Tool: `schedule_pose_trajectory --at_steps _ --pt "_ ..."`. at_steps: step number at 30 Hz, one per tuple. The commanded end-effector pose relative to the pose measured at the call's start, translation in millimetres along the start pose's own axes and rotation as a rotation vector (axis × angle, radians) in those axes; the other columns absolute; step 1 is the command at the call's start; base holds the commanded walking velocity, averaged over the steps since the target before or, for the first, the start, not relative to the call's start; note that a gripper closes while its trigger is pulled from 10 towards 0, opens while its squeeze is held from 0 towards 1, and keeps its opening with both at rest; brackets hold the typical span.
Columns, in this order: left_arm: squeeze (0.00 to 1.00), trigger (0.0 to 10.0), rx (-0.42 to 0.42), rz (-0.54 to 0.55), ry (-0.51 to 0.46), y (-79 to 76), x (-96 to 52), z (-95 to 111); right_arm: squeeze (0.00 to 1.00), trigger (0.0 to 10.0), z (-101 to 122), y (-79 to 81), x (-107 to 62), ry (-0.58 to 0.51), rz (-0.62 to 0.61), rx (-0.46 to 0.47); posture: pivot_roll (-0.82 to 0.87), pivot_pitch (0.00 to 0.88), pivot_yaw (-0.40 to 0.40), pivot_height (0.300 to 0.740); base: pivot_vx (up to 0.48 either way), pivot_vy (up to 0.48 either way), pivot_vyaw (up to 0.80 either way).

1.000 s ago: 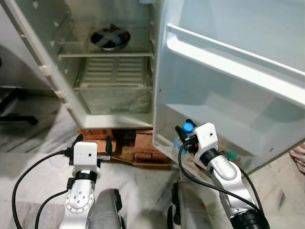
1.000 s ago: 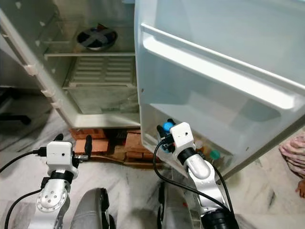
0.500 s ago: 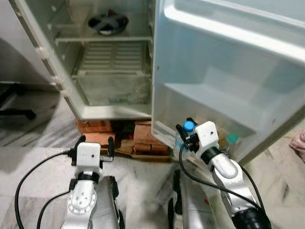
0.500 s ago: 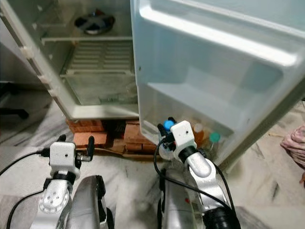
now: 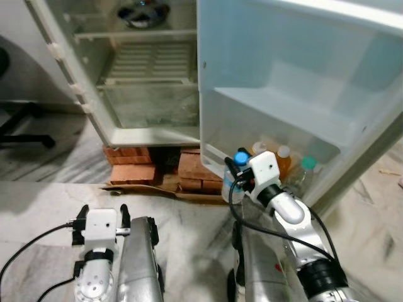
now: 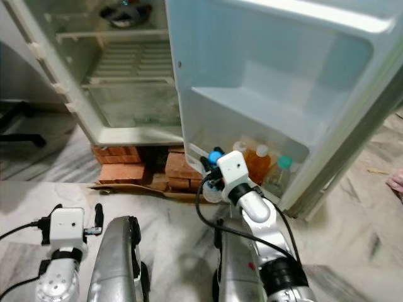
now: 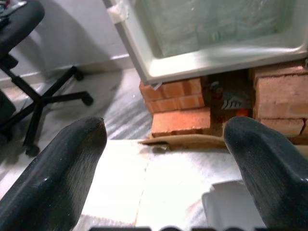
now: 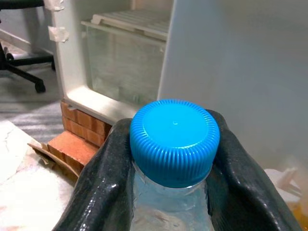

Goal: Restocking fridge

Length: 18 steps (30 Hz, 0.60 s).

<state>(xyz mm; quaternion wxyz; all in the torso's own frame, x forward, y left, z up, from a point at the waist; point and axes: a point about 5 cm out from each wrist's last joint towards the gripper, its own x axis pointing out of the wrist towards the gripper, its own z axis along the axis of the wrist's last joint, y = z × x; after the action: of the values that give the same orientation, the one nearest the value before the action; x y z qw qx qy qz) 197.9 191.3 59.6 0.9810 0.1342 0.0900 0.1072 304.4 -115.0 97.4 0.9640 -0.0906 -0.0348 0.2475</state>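
Right tool (image 8: 173, 192) is clenched on a bottle (image 5: 230, 182) just under its blue cap (image 8: 174, 139); both black fingers (image 8: 103, 187) wrap the neck, one on each side. The bottle is clear, upright, and sits at the lower front corner of the open fridge door (image 5: 302, 82), right beside the bottom door shelf (image 5: 217, 160). Can't tell whether it's already inside the shelf or just in front of the lip.

Bottom door shelf holds three more bottles: an orange one (image 5: 281, 165) with a white cap, a white-capped one (image 5: 259, 148) partly hidden behind the wrist, and a clear one with a green cap (image 5: 306, 170). All upright, close together, just beyond the right tool. The door bin above them (image 5: 277, 107) looks bare.

Left tool (image 7: 163, 159) is released, fingers spread wide, nothing between them. It hangs low over the marble floor (image 5: 50, 201), well apart from the fridge, pointing toward the bricks (image 7: 180, 103) under the cabinet.

Fridge body (image 5: 107, 126) is open, raised on red bricks with a flattened cardboard sheet (image 5: 138, 187) at the base. Inside: a clear crisper drawer (image 5: 151, 107) at the bottom, a ribbed shelf above it, and a dark bowl (image 5: 143, 11) on the higher shelf at the frame edge.

Office chair base (image 5: 25, 126) on the floor off to the robot's left.
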Motion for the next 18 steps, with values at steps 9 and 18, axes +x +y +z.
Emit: schedule_pose_trajectory --at_steps 9,18 --pt "0.00 10.0 0.014 0.029 -0.024 6.0 0.1 14.4 0.00 10.0 17.2 8.5 18.6 -0.091 0.040 -0.009 0.06 0.239 -0.001 0.508 0.000 0.000 0.00" --pt "0.00 10.0 0.014 0.017 -0.015 4.7 -3.7 14.3 0.00 10.0 50.2 10.1 51.8 -0.204 0.021 -0.065 0.08 0.248 -0.004 0.508 0.000 0.000 0.00"
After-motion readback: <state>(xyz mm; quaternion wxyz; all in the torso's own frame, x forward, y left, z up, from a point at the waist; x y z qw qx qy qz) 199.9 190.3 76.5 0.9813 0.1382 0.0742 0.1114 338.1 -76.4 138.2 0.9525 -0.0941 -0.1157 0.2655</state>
